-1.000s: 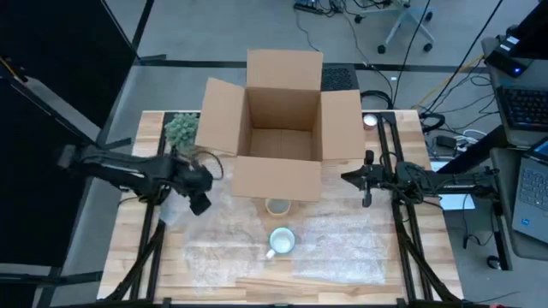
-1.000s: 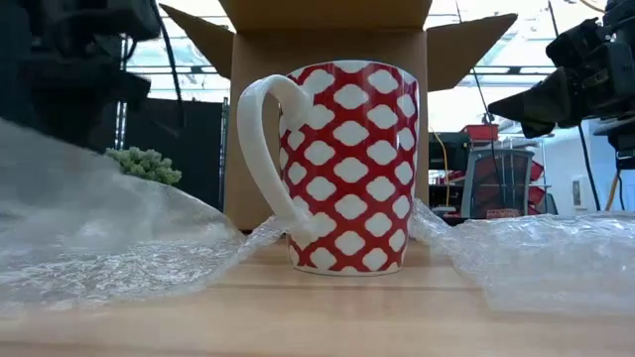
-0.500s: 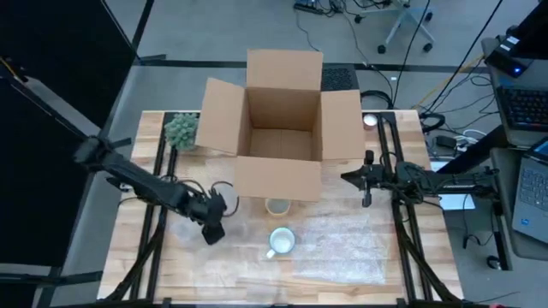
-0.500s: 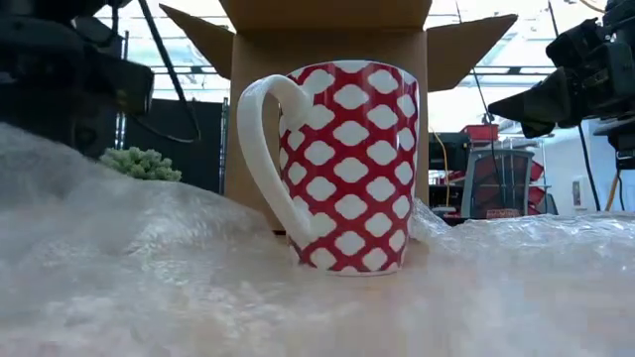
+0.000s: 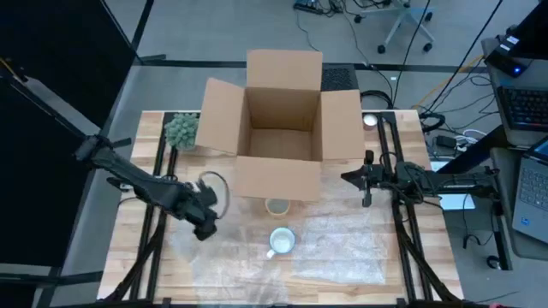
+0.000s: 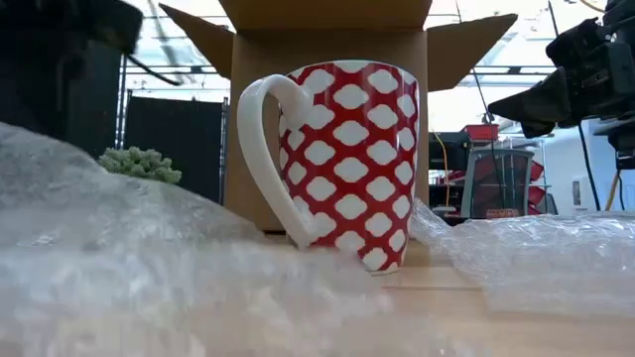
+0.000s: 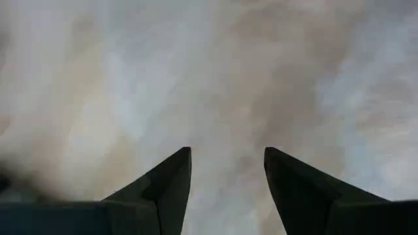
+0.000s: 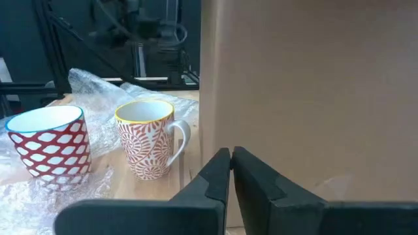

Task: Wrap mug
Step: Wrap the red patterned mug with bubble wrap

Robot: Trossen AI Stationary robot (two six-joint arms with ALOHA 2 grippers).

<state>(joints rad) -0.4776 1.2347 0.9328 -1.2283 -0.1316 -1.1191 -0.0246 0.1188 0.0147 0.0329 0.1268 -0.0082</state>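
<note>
**A:** Two mugs are on the table, so mind which one you wrap. The red-and-white lattice mug (image 5: 281,241) stands upright on bare wood between the sheets of bubble wrap (image 5: 334,248), near the table's front edge. The orange-patterned mug (image 5: 276,206) sits just behind it, close against the cardboard box (image 5: 278,128).

**B:** What changed in the last second?

**A:** Your left gripper (image 5: 204,224) swung in from the table's left side and dropped low over the wrap, left of the lattice mug. Half a second ago it was a touch nearer the mug; now it has eased back. In the low view the sheet has heaped up on that side and its fold now laps the foot of the mug, where bare wood showed a second ago.

**B:** Is the left holding the sheet?

**A:** Its fingers (image 7: 163,186) stand spread, with only film beyond them. I would judge nothing is pinched yet, so the fold is merely pushed against the mug and could slump back.

**B:** And the right?

**A:** Your right gripper (image 8: 231,154) has not moved. It hangs clenched and empty beside the box's right flap, well clear of both mugs.

**B:** Room to work?

**A:** Tight behind: the box's front flap and the orange mug block a sweep that way. The small green plant (image 5: 181,129) is at the back left, out of the way. Open wrap lies to the mug's right, so you can carry the sheet over from the left. Keep it low; the front edge is near.
</note>
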